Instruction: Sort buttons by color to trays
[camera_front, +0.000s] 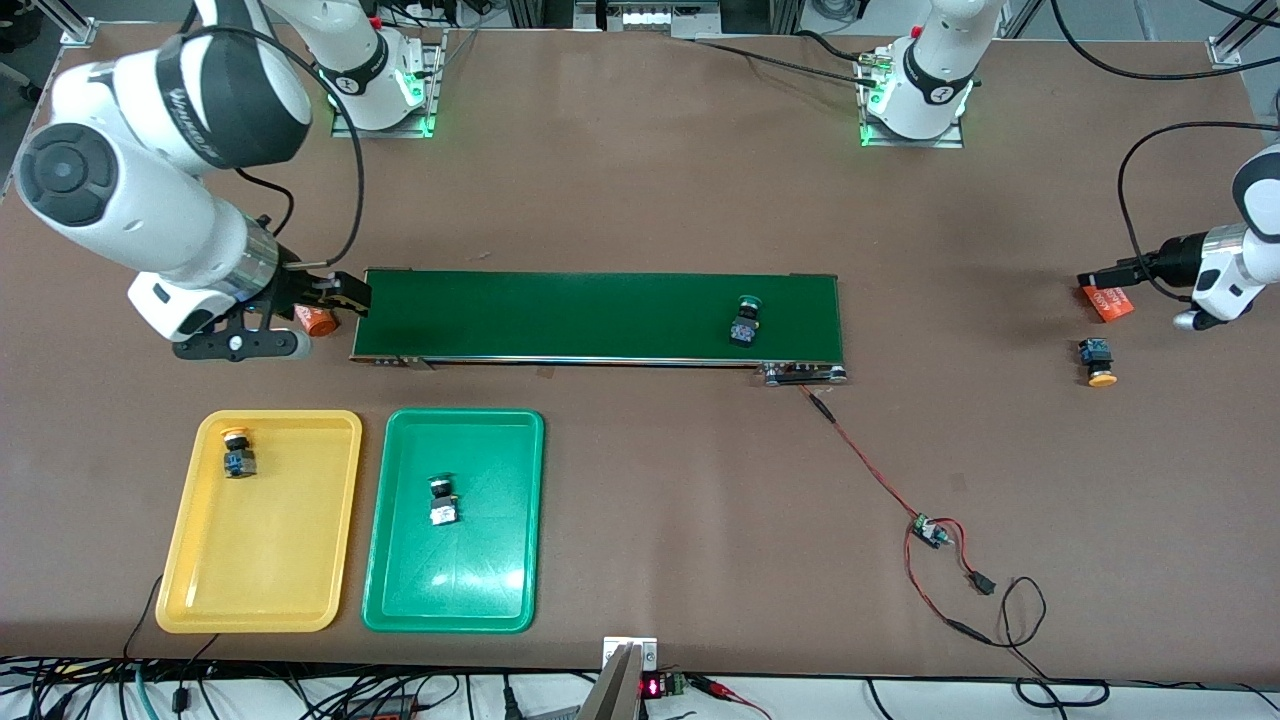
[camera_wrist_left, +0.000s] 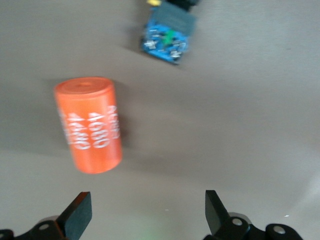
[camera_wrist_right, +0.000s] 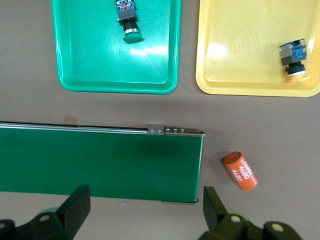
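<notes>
A long dark-green conveyor belt (camera_front: 600, 316) lies across the middle of the table (camera_front: 640, 180). One green-capped button (camera_front: 745, 320) rests on the belt near the left arm's end. Nearer the front camera than the belt, toward the right arm's end, the yellow tray (camera_front: 200, 590) and the green tray (camera_front: 455, 600) sit side by side without touching; the yellow tray holds a yellow-capped button (camera_front: 238, 452), and the green tray holds a second green-capped button (camera_front: 442, 500). The remaining yellow-capped button (camera_front: 1097, 361) lies on the bare table toward the left arm's end, just beside an orange cylinder printed "4680" (camera_front: 1107, 303). The left gripper (camera_wrist_left: 147, 217) hovers over this cylinder with its jaws spread and empty; cylinder and button lie apart, so the cylinder is the nearest obstacle to that button. The right gripper (camera_wrist_right: 145, 217) hangs over the belt's end at the right arm's side, jaws likewise spread and holding nothing; a second orange "4680" cylinder (camera_wrist_right: 240, 171) lies on the table just off that belt end. A red-and-black wire (camera_front: 870, 470) runs from the belt's other end to a small circuit board (camera_front: 930, 530) on the table.
</notes>
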